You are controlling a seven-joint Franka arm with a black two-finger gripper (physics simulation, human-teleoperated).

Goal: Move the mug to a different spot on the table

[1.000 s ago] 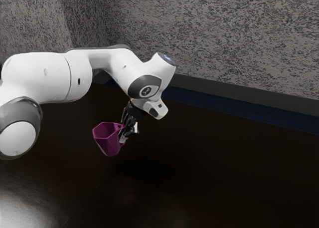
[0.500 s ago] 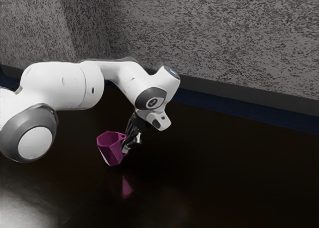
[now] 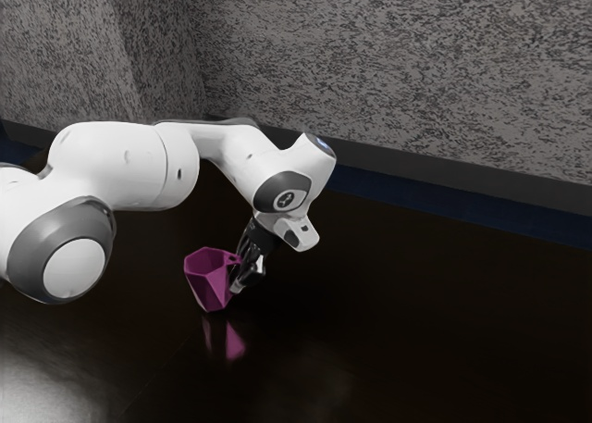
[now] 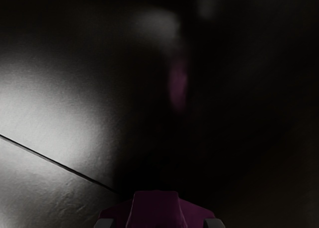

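A magenta faceted mug (image 3: 211,277) hangs tilted just above the dark glossy table (image 3: 416,330), held by its side nearest the hand. My black gripper (image 3: 244,268) is shut on that side of the mug, with the white arm coming in from the exterior view's left. A purple reflection of the mug (image 3: 233,342) lies on the table below it. In the wrist view the mug (image 4: 157,211) appears as a blurred purple shape right under my hand, with its faint reflection (image 4: 178,88) on the table beyond.
A speckled grey wall (image 3: 416,62) with a dark blue baseboard (image 3: 444,196) runs behind the table. A thin seam (image 4: 55,163) crosses the tabletop in the wrist view. Open dark table surface stretches toward the exterior view's right.
My arm has carried the mug lower and a little toward the exterior view's right. The mug's reflection on the table has become visible and grown stronger.
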